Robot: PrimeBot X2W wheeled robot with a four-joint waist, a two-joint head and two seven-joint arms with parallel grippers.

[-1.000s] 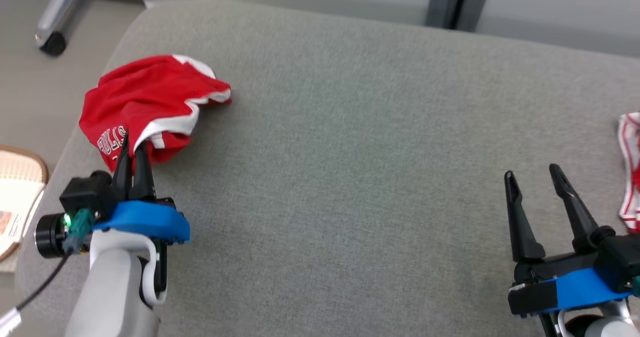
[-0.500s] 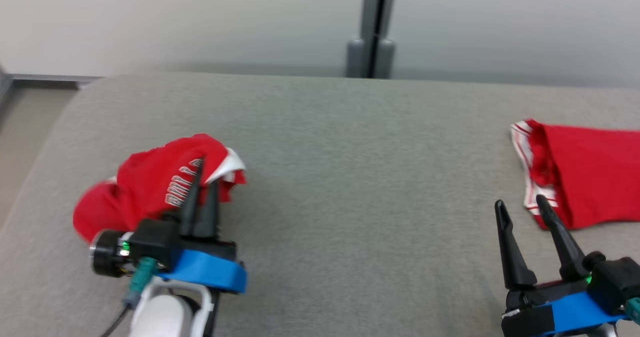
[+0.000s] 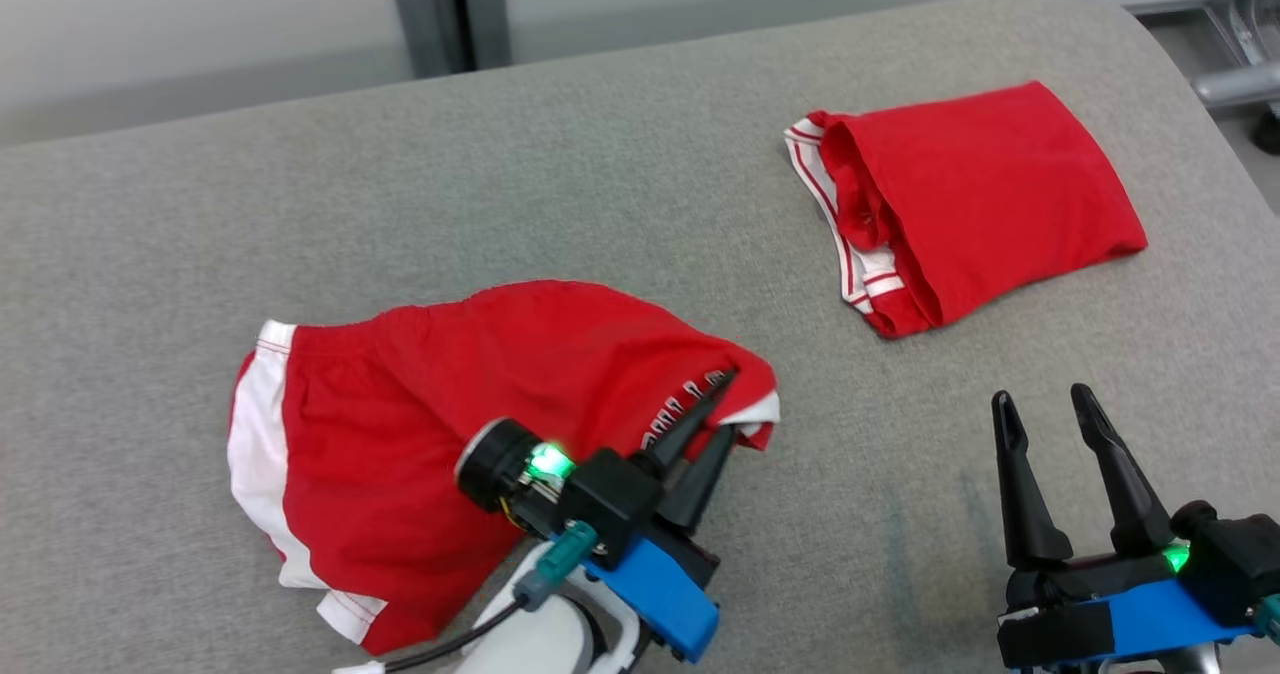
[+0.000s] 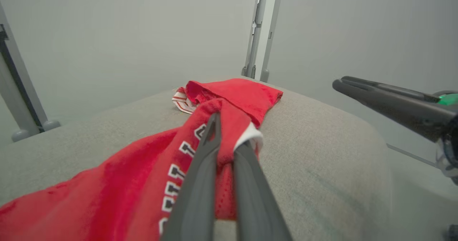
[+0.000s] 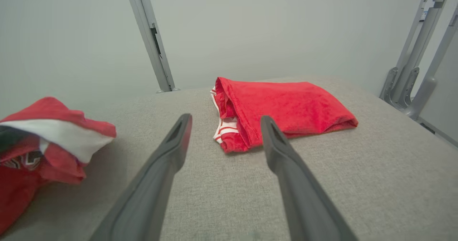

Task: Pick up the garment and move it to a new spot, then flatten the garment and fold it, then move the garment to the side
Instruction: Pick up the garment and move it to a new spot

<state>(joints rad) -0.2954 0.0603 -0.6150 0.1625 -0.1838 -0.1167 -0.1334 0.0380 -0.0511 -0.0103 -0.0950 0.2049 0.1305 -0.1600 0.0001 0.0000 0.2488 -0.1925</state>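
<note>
Dragged along by the left end effector (image 3: pixel 730 406), the garment (image 3: pixel 450 394) has gone from a bunched heap near the left end of the desk (image 3: pixel 600 174) to a longer, looser shape trailing behind the fingers nearer the middle. The head camera has also swung to the right over that time.

Nearest the robot, the left end effector is pinched narrow on a red hem corner of the garment, close to a row of white letters and a white lining edge. From the left wrist view, the cloth rises in a small peak between the two dark fingers. The rest of the garment lies on the desk behind the grip, with a white side stripe (image 3: pixel 252 424) along its far left edge.

At the lower right, the right end effector (image 3: pixel 1040 399) hovers over bare grey fabric with its fingers spread wide and nothing between them, as it was a second ago.

Farther back and to the right, a folded red garment (image 3: pixel 990 189) with a red-and-white striped band rests flat on the desk, well apart from the held one. Beyond the desk's far edge stand grey posts (image 3: pixel 452 9) against a pale wall (image 3: pixel 200 24).
</note>
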